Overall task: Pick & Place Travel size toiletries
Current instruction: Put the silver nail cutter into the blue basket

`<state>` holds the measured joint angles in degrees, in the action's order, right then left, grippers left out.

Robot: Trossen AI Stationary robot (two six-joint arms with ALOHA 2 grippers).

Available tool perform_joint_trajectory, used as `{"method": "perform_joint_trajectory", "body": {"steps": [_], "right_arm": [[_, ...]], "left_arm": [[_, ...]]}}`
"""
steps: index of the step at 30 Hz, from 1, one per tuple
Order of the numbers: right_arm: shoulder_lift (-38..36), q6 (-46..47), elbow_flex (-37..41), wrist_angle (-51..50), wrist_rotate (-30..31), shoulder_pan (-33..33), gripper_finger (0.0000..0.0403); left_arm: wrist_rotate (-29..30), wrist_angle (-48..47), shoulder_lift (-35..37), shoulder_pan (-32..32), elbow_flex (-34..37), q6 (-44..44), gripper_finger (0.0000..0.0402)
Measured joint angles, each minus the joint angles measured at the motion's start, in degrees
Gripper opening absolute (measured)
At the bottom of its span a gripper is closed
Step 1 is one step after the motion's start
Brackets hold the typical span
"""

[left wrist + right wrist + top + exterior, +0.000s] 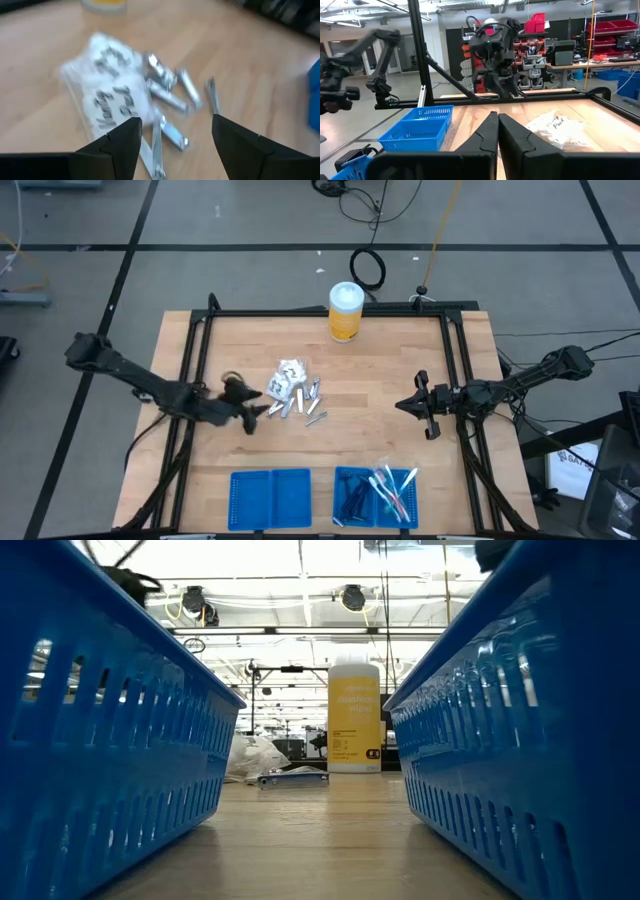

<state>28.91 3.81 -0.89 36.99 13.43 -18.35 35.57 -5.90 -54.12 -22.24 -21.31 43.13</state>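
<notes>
High view: left gripper (262,412), jaws spread, hovered just beside the toiletries (296,392) near table (400,370) centre; right gripper (412,406) clenched, empty.

A robotics lab or workshop: red storage bins (540,22) on shelving at two o'clock, cluttered workbenches (580,62), strip ceiling lights (300,580), cables (366,265) across grey floor
</notes>
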Motion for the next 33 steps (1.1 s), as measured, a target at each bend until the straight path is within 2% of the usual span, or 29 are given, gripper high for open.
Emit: {"method": "perform_joint_trajectory", "body": {"steps": [6, 11, 19, 33], "right_arm": [[0.0, 0.0, 0.0, -0.29, 0.0, 0.0, 0.0004], [0.04, 0.0, 0.0, -0.38, 0.0, 0.0, 0.0004], [0.04, 0.0, 0.0, -0.39, 0.0, 0.0, 0.0004], [0.04, 0.0, 0.01, -0.39, -0.01, -0.02, 0.0004]], "left_arm": [[-4.72, -15.06, -17.9, 2.14, -13.75, 11.75, 0.0239], [-5.33, -20.72, -26.76, 4.12, -18.53, 22.08, 0.0239], [-11.99, -20.81, -34.68, 7.88, -18.76, 27.74, 0.0239], [-12.6, -20.45, -41.63, 13.85, -19.13, 24.24, 0.0238]]}}
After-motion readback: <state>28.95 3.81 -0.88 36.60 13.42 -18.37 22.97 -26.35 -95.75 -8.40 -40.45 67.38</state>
